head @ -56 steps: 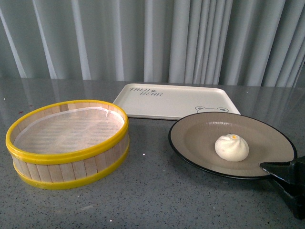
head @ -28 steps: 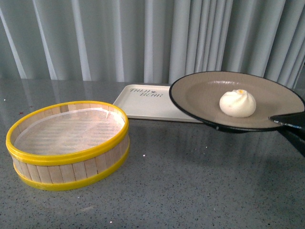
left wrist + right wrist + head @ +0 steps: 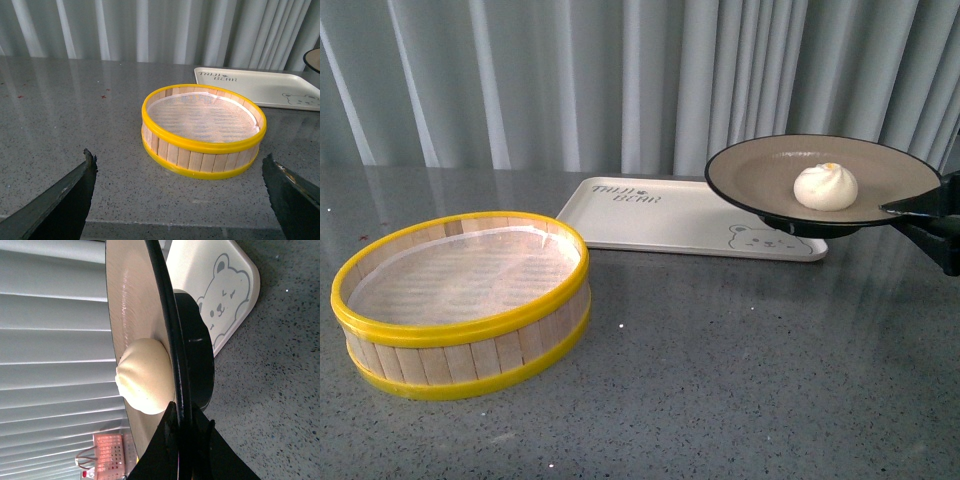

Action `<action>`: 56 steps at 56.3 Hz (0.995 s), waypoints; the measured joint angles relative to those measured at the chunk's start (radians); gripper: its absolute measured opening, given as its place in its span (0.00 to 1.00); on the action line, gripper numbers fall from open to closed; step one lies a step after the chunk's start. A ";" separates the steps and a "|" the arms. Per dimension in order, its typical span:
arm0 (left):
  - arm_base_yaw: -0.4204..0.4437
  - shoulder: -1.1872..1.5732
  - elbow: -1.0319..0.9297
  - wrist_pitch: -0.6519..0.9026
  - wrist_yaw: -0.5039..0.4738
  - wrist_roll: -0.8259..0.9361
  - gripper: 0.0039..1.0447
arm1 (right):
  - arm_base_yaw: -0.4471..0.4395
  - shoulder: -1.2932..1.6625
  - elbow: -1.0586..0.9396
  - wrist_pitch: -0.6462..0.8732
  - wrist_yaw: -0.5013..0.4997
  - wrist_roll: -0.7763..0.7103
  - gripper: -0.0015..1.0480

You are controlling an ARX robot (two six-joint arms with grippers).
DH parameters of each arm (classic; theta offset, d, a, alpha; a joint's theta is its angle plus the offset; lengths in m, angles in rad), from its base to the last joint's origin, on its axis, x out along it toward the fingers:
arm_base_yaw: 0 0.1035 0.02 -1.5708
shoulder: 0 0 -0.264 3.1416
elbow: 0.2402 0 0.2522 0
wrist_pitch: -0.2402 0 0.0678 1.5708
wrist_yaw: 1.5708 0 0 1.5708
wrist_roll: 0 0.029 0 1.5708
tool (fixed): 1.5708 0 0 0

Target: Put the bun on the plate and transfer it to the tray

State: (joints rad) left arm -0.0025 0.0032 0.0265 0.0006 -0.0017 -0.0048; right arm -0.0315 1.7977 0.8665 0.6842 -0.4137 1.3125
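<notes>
- A round steamer basket [image 3: 470,355] stands on the near left part of the desk [image 3: 720,390]. Its wall is made of upright pale wooden slats, with a yellow band around the top and another around the bottom.
- A thin white liner [image 3: 460,275] covers the inside floor of the basket, and nothing lies on it.
- The desk is dark grey stone with fine light speckles and a slight shine.
- A pale grey-white curtain [image 3: 570,80] hangs in vertical folds behind the desk.

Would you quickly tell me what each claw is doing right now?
Left claw: open, holding nothing.
Right claw: shut on the plate rim, with the bun on the plate.
</notes>
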 joint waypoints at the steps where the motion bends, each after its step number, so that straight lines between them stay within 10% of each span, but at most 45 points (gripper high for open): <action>1: 0.000 0.000 0.000 0.000 0.000 0.000 0.94 | 0.002 0.010 0.013 -0.006 -0.001 -0.005 0.02; 56: 0.000 0.000 0.000 0.000 0.000 0.000 0.94 | 0.026 0.394 0.514 -0.130 0.012 -0.043 0.02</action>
State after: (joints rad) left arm -0.0025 0.0032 0.0265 0.0006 -0.0017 -0.0048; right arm -0.0059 2.1918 1.3804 0.5545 -0.4019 1.2690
